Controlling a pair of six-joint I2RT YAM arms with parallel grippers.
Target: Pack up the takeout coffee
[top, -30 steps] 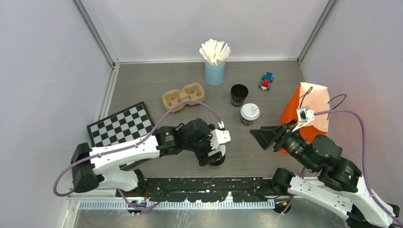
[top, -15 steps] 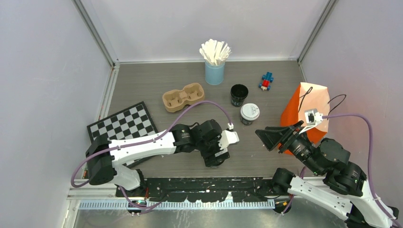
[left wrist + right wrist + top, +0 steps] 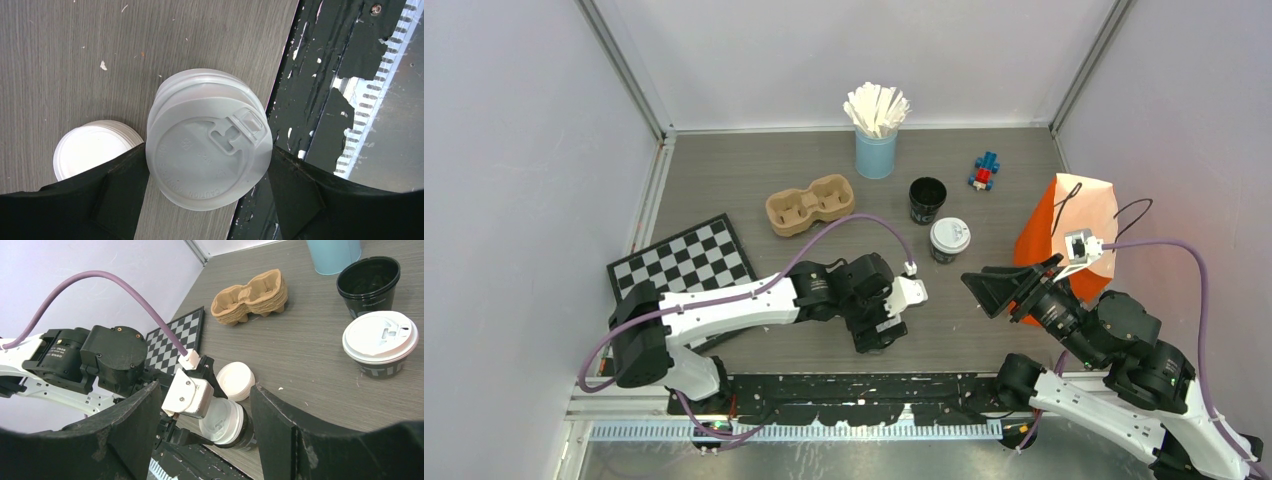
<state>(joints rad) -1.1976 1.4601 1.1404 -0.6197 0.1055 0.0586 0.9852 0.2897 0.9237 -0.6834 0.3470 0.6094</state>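
One takeout coffee cup (image 3: 200, 125), black with a white sip lid, stands tilted at the table's near edge (image 3: 226, 424). My left gripper (image 3: 208, 155) is shut on it, a finger pressed on each side just under the lid; from above, the gripper (image 3: 881, 328) hides the cup. A second lidded coffee (image 3: 950, 238) stands mid-table (image 3: 381, 340), with an open black cup (image 3: 927, 200) behind it. My right gripper (image 3: 984, 288) hangs open and empty above the table, right of the left gripper (image 3: 202, 390).
A stack of loose white lids (image 3: 90, 152) lies just beside the held cup. A brown cup carrier (image 3: 810, 203), a chessboard (image 3: 682, 262), a blue cup of stirrers (image 3: 876, 150), a small toy (image 3: 985, 171) and an orange bag (image 3: 1074, 235) stand around.
My left arm lowered a little at the cup, then stopped. My right gripper drew slightly to the right.
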